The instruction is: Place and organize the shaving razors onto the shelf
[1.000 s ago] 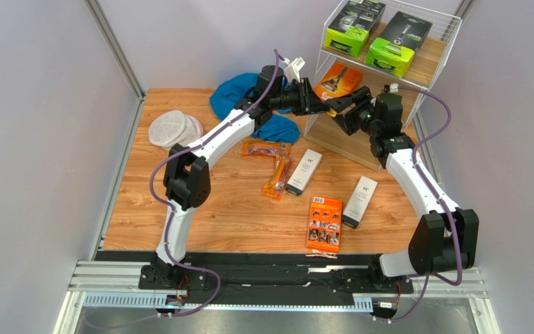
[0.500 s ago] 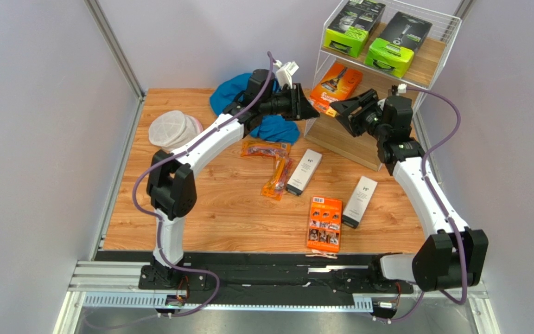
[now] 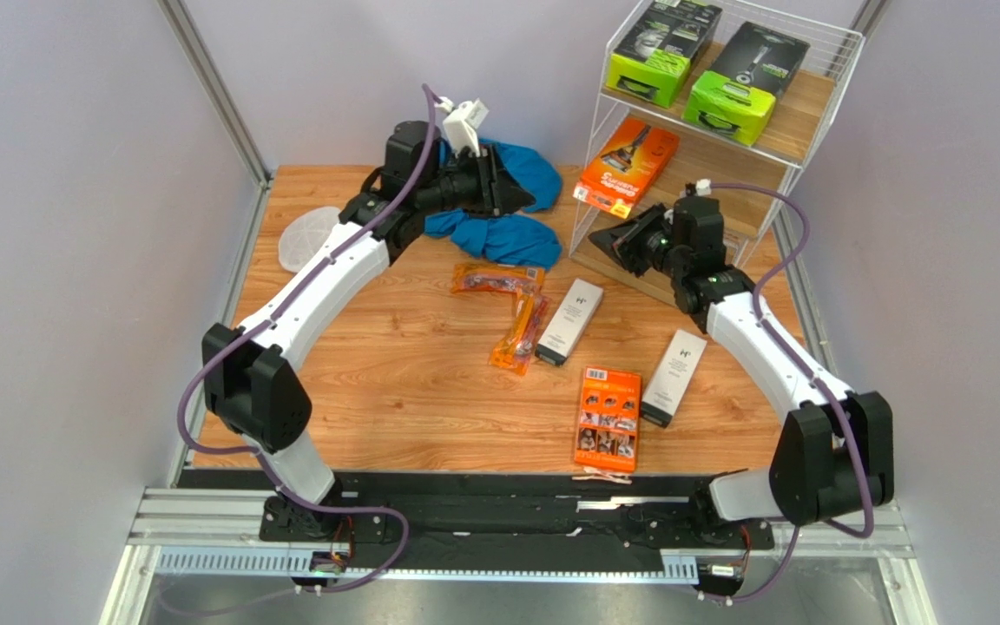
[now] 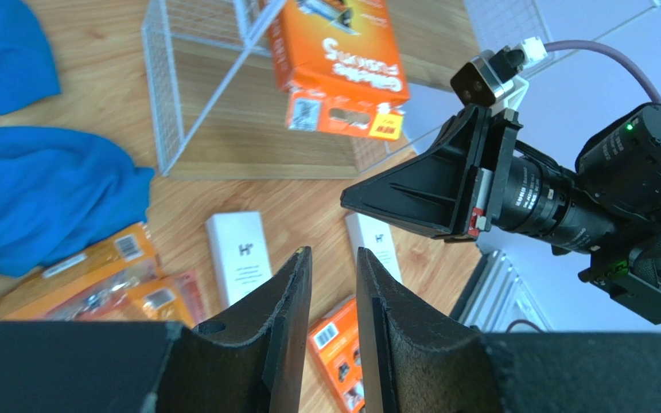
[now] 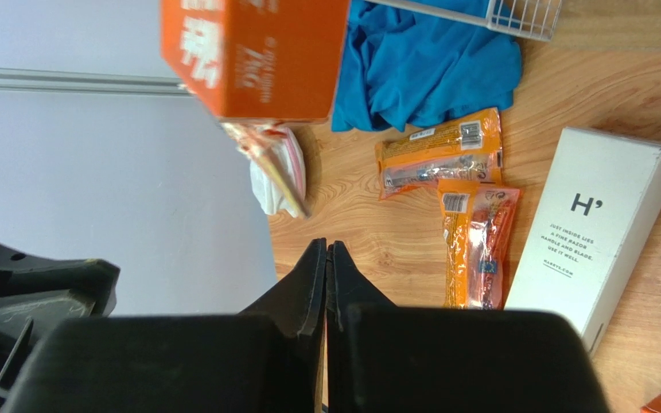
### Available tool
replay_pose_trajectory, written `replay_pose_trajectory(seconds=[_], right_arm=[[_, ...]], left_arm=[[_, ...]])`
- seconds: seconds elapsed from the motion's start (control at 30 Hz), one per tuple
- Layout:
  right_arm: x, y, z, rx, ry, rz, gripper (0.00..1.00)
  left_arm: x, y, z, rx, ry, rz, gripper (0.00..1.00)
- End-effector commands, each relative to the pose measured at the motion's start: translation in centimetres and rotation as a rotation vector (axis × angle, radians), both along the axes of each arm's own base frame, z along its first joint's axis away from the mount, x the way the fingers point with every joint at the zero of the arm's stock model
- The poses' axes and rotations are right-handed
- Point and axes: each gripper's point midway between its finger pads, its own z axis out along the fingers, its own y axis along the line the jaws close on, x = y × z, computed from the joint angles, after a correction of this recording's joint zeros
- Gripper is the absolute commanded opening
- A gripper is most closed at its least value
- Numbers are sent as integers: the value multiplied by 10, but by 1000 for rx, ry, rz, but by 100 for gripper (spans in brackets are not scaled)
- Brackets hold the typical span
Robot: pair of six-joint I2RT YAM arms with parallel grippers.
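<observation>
The orange carton [image 3: 625,167] lies on the shelf's [image 3: 799,128] middle board, overhanging its front edge, so a nudge could tip it off. The right gripper [image 3: 603,242], clenched and empty, hovers just near-side of the carton. The left gripper [image 3: 516,198], slightly parted, holds nothing.

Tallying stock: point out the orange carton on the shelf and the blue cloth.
orange carton on the shelf [image 3: 624,168], top external view, its front face.
blue cloth [image 3: 503,241], top external view, near fold.

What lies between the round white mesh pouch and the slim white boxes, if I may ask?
Two clear orange-trimmed razor bags, in the top view.
</observation>
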Motion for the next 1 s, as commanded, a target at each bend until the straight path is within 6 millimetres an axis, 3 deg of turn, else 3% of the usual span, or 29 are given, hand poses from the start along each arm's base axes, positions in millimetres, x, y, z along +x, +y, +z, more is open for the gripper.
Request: replay_pose_trajectory(seconds=[0.0,0.27,0.4,0.6,0.73,0.97], right_arm=[[22,15,29,26,-88,-25,0],[45,24,29,28,-97,-45,0],[53,17,23,-7,-65,-77,0],[66,5,28,-43,-64,-107,0],[70,-3,25,-48,-50,-117,0],[59,13,30,-13,-64,-18,0]], left_arm=[[-11,24,15,20,-63,17,35],[-19,41,15,41,-82,31,35],[-20,42,11,45,-75,24,35],[-22,45,5,56,-74,27,35],[-24,49,3,59,-72,32,35],[-30,52,-3,70,-63,30,35]])
